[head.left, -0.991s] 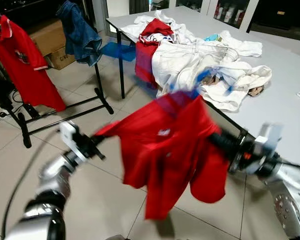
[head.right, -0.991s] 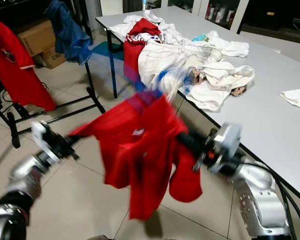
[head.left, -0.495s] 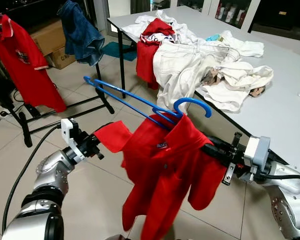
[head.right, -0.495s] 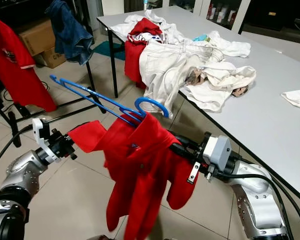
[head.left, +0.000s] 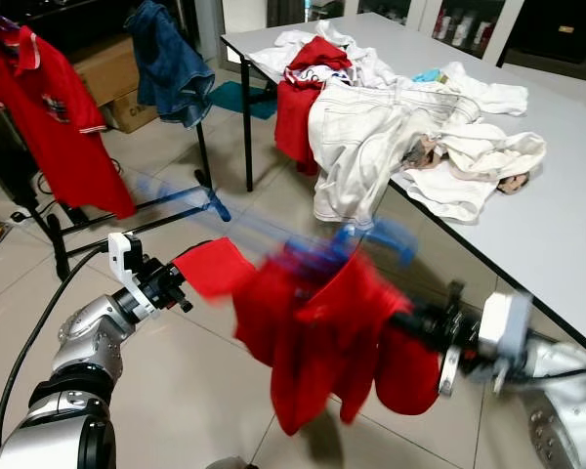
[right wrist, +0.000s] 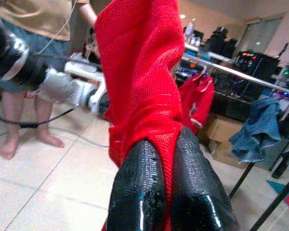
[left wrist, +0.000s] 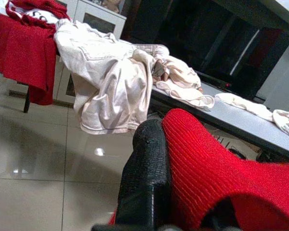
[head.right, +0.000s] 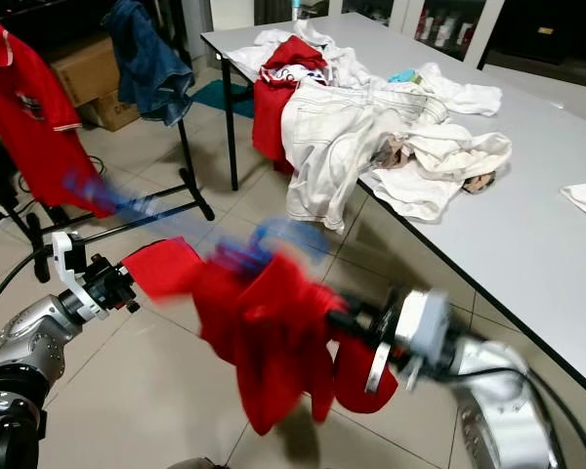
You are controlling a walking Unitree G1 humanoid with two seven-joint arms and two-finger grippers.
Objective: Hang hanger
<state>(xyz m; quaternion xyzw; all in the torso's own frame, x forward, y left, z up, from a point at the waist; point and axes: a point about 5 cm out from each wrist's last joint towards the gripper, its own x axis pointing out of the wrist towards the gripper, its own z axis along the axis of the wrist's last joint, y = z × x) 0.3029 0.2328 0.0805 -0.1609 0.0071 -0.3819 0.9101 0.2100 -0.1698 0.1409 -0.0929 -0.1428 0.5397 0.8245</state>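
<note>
A red polo shirt (head.left: 317, 327) hangs between my two grippers, with a blue hanger (head.left: 376, 236) in its collar; both are motion-blurred. The hanger's long bar (head.left: 181, 191) sticks out to the left. My left gripper (head.left: 179, 286) is shut on the shirt's sleeve (head.left: 212, 266); in the left wrist view a black finger (left wrist: 147, 178) presses against red fabric (left wrist: 207, 173). My right gripper (head.left: 410, 322) is shut on the shirt's other side. In the right wrist view my right gripper (right wrist: 171, 192) pinches the red cloth (right wrist: 139, 72) between its fingers.
A black clothes rack (head.left: 127, 223) at the left carries a red shirt (head.left: 49, 107) and a denim garment (head.left: 166, 59). A grey table (head.left: 557, 215) at the right holds a pile of clothes (head.left: 391, 127). Cardboard boxes (head.left: 107, 73) stand behind the rack. A person (right wrist: 38, 29) stands nearby.
The shirt and hanger were sharp half a second ago and are blurred now, swinging and sitting a little lower. Both grippers keep their hold.
</note>
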